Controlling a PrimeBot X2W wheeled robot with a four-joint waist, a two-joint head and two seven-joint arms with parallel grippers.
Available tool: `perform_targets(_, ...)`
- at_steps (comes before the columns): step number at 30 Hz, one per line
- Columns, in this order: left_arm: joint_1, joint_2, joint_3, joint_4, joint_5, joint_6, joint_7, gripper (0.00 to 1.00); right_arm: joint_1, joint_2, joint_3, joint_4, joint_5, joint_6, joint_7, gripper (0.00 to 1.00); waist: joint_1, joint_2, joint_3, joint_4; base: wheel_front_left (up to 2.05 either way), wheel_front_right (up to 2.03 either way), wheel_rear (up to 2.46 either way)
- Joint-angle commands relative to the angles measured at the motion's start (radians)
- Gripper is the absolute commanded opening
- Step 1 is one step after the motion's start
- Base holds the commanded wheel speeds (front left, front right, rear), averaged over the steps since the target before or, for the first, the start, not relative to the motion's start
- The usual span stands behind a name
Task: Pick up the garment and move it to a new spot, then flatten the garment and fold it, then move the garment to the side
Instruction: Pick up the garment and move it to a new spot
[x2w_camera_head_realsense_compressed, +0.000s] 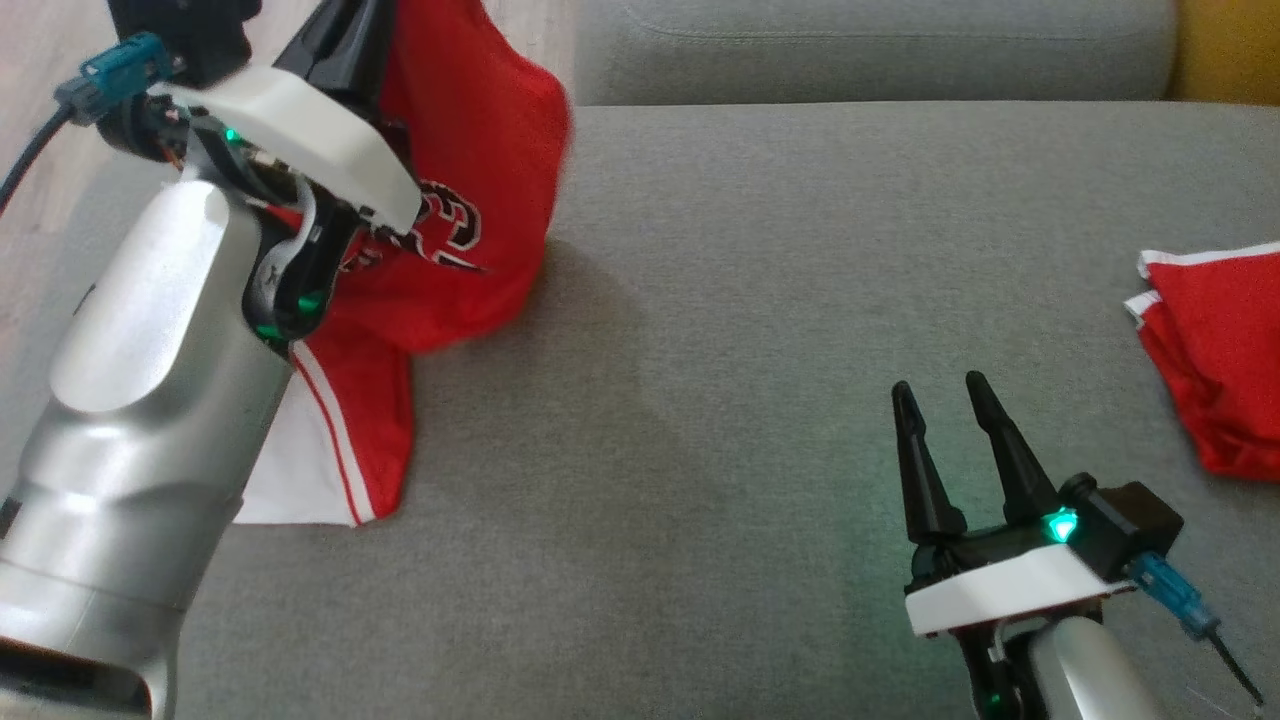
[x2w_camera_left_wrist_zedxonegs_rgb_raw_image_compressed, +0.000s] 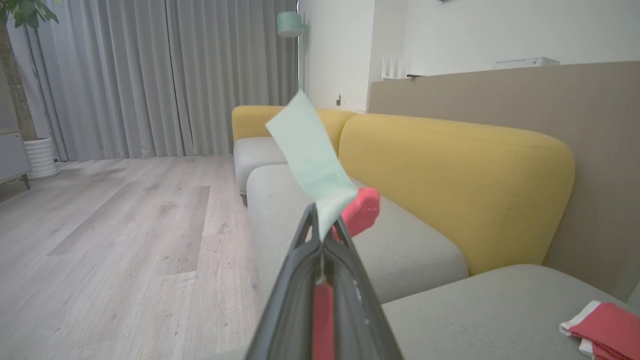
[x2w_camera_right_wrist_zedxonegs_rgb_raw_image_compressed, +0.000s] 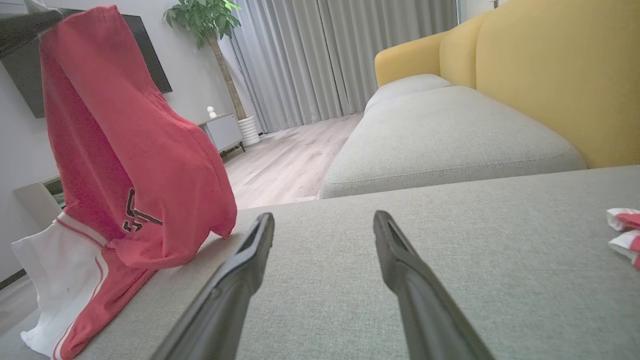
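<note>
Lifted red garment (x2w_camera_head_realsense_compressed: 490, 200), half hanging, half resting

Red cloth with a black-and-white print, perhaps lettering, and a white panel edged with thin stripes. Its upper part hangs raised and bunched, while the lower end lies on the grey cushion (x2w_camera_head_realsense_compressed: 750, 350) near its left edge.

Garment (x2w_camera_head_realsense_compressed: 470, 170): red cloth, soft, matt, with a white panel and red stripes at the hem. Sofa seat (x2w_camera_head_realsense_compressed: 750, 300): grey woven fabric, matt, finely textured. Backrest (x2w_camera_left_wrist_zedxonegs_rgb_raw_image_compressed: 450, 185): yellow cloth, similar fine texture. Left forearm (x2w_camera_head_realsense_compressed: 150, 380): silver shell, smooth, satin sheen. Right gripper (x2w_camera_head_realsense_compressed: 938, 388): matt black plastic fingers, white plastic collar. Floor (x2w_camera_left_wrist_zedxonegs_rgb_raw_image_compressed: 125, 225): pale wood planks, low sheen.
</note>
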Motion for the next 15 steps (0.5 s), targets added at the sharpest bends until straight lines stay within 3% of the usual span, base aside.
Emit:
perform_targets(1,-0.035,0.039,0.046,-0.05,-0.005,0.013,-0.008,0.0,-0.02,-0.003,0.025,-0.032,0.006,-0.001,-0.014,1.0,0.0004,-0.0001,-0.004,-0.013,0.0,0.0,0.0)
perform_targets(7,-0.032,0.043,0.055,-0.129,0.013,0.058,-0.025,0.0,-0.026,-0.003,0.034,-0.041,0.026,-0.001,-0.014,1.0,0.0004,-0.0001,0.001,-0.064,0.0,0.0,0.0)
perform_targets(15,-0.072,0.051,0.004,-0.223,0.101,0.045,-0.087,0.0,-0.034,-0.003,0.029,-0.042,0.042,-0.001,-0.014,1.0,0.0004,-0.0001,-0.006,-0.155,0.0,0.0,0.0)
